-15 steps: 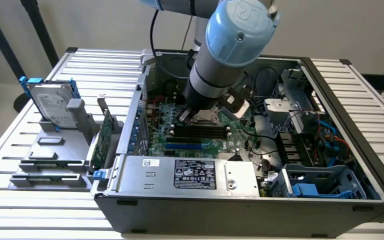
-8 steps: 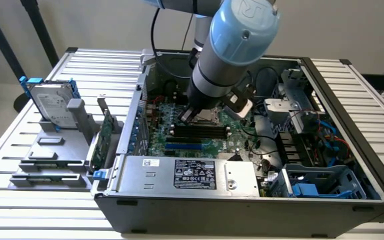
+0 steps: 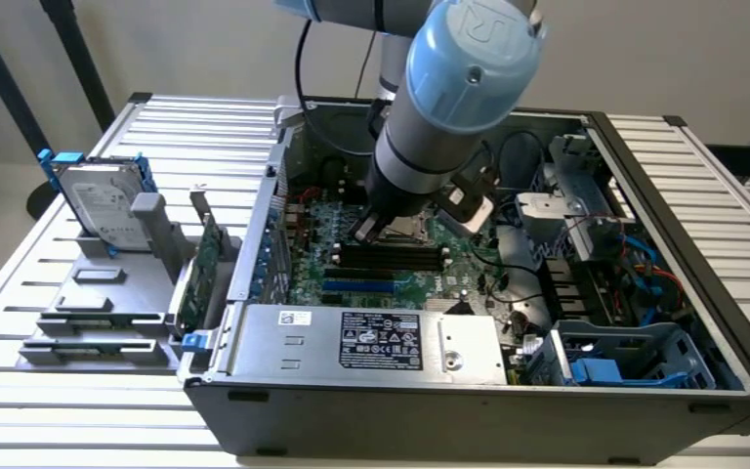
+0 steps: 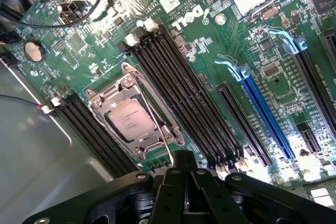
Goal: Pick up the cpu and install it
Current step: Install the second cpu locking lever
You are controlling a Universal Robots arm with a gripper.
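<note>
Arm [image 3: 447, 107] is down inside the open PC case [image 3: 479, 401], its wrist end over the middle of the motherboard [image 3: 389, 278]. In the wrist view the gripper [image 4: 182, 169] sits low above the board with its black fingers [image 4: 184, 161] pressed together, nothing between them. The cpu [image 4: 128, 120] is already seated in its socket [image 4: 135, 118]: silver-grey top facing up, flat, framed by the metal retention bracket. The bracket's thin wire lever [image 4: 157, 124] runs across one edge of the chip and ends close to the gripper tip; whether the fingertip actually touches the lever I can't tell from this angle. Black memory slots [image 4: 184, 103] run in a bank on one side of the socket, and a second, shorter bank [image 4: 86, 129] lies on the other side. A blue expansion slot [image 4: 265, 116] lies further out past the long memory bank, with a black slot beside it. In the exterior view the socket area [image 3: 395, 233] is partly hidden behind the arm. The big silver box with a black label [image 3: 375, 344] sits along the near edge of the case. Outside the case, on the slatted table [image 3: 36, 264] at the exterior view's left, the hard drive with blue brackets [image 3: 99, 200] stands upright in a grey holder [image 3: 102, 313], well apart from the gripper. A green expansion card [image 3: 199, 269] stands on edge between the holder and the case wall.
</note>
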